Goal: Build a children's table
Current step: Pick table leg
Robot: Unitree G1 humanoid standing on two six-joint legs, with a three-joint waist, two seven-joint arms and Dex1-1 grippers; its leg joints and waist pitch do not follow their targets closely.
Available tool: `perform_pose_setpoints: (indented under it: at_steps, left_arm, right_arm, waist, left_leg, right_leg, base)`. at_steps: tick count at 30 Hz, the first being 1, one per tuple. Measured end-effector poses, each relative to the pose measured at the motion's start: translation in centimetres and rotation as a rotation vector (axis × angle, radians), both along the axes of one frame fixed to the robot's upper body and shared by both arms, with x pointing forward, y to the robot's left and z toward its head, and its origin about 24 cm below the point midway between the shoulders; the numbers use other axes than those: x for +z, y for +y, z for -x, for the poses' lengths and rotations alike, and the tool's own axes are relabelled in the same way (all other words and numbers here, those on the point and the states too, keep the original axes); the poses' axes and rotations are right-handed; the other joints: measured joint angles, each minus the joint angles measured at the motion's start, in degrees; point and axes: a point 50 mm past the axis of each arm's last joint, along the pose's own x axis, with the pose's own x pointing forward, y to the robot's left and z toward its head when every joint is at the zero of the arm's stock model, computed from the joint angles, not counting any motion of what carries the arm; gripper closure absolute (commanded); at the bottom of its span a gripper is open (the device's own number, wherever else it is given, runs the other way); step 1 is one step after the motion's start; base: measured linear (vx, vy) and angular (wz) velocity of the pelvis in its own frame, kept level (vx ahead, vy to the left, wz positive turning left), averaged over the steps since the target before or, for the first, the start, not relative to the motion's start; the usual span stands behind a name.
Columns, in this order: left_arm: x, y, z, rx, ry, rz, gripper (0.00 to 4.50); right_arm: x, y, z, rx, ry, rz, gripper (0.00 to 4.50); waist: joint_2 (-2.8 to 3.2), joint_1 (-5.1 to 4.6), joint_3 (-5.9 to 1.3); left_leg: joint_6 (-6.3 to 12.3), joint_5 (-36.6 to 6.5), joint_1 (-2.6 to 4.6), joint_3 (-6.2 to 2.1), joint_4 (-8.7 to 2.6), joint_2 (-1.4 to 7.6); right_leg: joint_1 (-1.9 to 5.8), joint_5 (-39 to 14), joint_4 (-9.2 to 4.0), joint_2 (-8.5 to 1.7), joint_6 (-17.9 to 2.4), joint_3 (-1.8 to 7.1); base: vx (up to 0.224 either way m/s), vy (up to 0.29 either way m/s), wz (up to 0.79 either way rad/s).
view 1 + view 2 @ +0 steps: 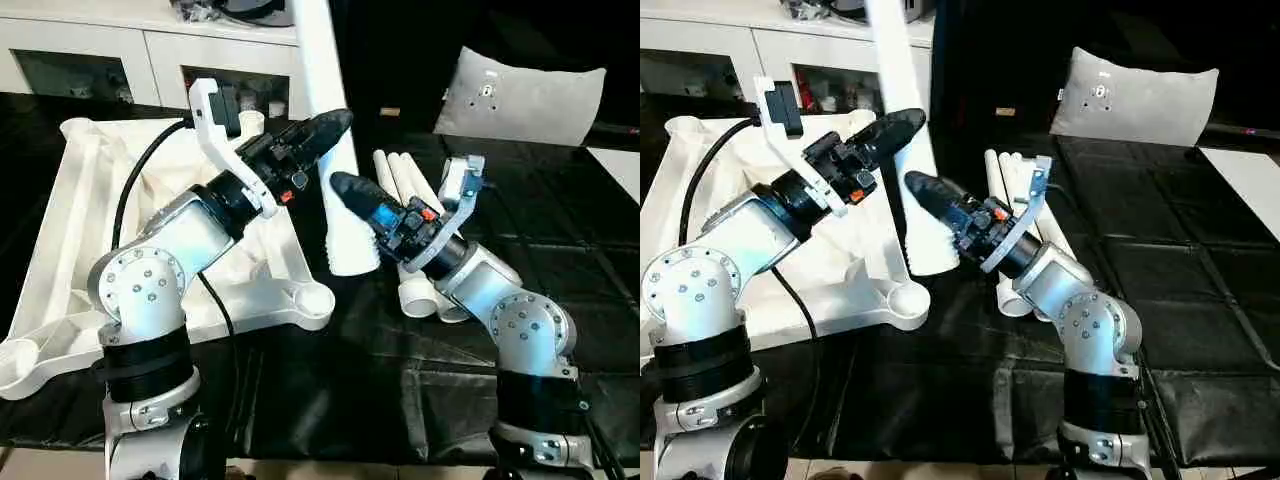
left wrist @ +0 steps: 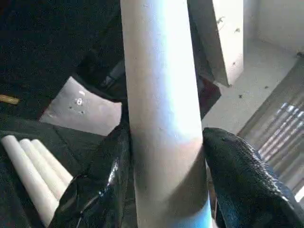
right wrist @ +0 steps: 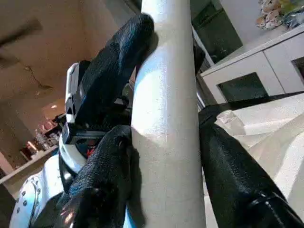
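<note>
Prob. home/living rm: white cabinet (image 1: 150, 60) w/ glass doors, pillow (image 1: 520, 98), black surface (image 1: 560, 230).

table top (image 1: 120, 210): white
held leg (image 1: 335, 150): white
spare legs (image 1: 415, 215): white
claw fingers (image 2: 237, 175): glossy black
forearms (image 1: 185, 235): silver
pillow (image 1: 520, 100): grey-white
cabinet (image 1: 120, 50): white

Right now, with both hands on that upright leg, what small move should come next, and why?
Probably swing the leg left over the near corner socket of the tabletop. Both the left hand and the right hand clamp it upright, but its lower end hangs beside the socket, above the black surface.
</note>
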Motion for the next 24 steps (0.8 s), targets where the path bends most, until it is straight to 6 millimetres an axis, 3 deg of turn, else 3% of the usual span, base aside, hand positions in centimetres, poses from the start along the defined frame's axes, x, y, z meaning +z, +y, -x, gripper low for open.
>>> perform_pose_setpoints:
  at_steps: [18, 24]
  left_arm:
    - [0.6, 0.0, 0.8, -0.116, -0.052, 0.068, 2.35]
    - [0.5, 0.4, 1.2, -0.097, -0.125, -0.102, 2.35]
  right_arm:
    - [0.3, 0.3, 0.6, 0.038, -0.053, 0.032, 2.69]
    - [0.1, 0.6, 0.7, 0.053, -0.048, 0.058, 2.69]
  waist:
    - [0.29, -0.05, 0.19]
    - [0.30, -0.05, 0.19]
  left_leg:
    - [-0.01, 0.0, -0.02, 0.00, -0.01, 0.00]
    - [-0.01, 0.0, -0.01, 0.00, -0.02, 0.00]
  right_leg:
    - [0.01, 0.1, -0.10, 0.00, 0.1, 0.01]
    - [0.01, 0.1, -0.11, 0.00, 0.1, 0.01]
  base:
    - [0.000, 0.000, 0.00]
    - [0.000, 0.000, 0.00]
